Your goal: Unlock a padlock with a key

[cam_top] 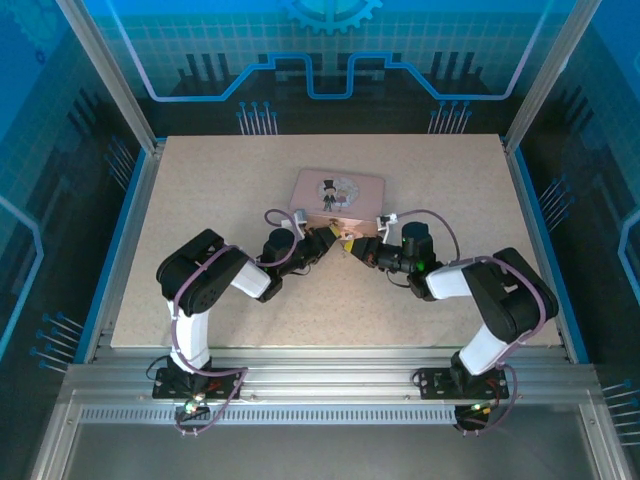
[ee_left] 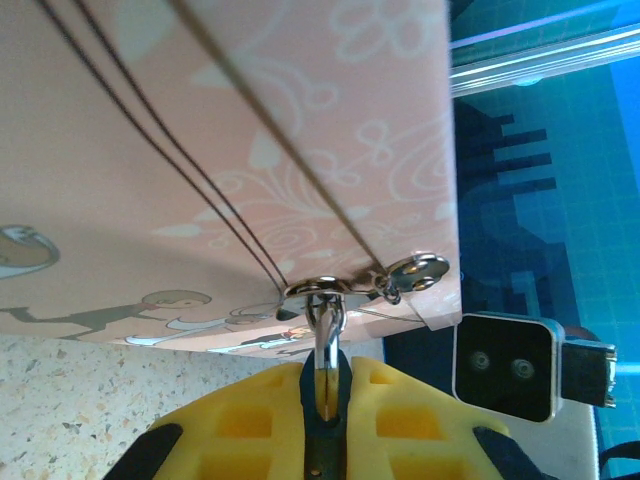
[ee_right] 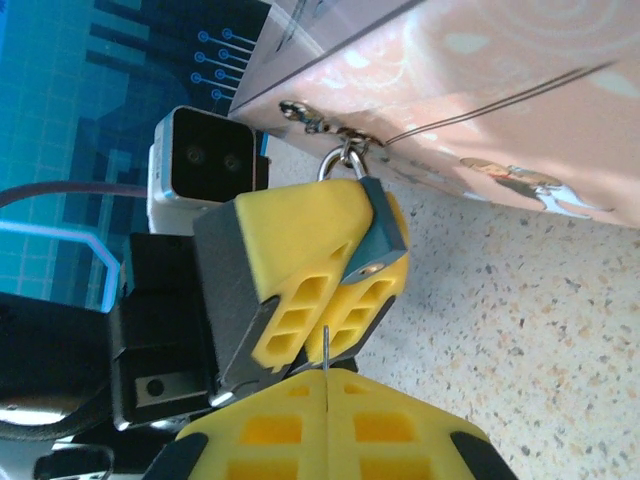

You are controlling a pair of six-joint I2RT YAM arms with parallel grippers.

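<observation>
My left gripper (ee_left: pixel 325 388) clamps the padlock (ee_right: pixel 384 232), its shackle threaded through the hasp (ee_left: pixel 320 290) on the side of the tin (ee_right: pixel 500 90). My right gripper (ee_right: pixel 327 385), closed, pinches the key (ee_right: pixel 326 350) upright, its tip close beneath the padlock; contact cannot be told.

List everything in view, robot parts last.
tin: one, pink with a cartoon figure, on the table's far middle.
hasp: one, silver, on the tin's near edge.
padlock: one, teal with a silver shackle, hooked through the hasp, clamped in the left gripper.
key: one, thin and dark, sticking out of the right gripper toward the padlock.
table: one, speckled beige.
walls: blue panels, around the table.
left gripper: one, yellow pads, shut on the padlock.
right gripper: one, yellow pads, shut on the key.
</observation>
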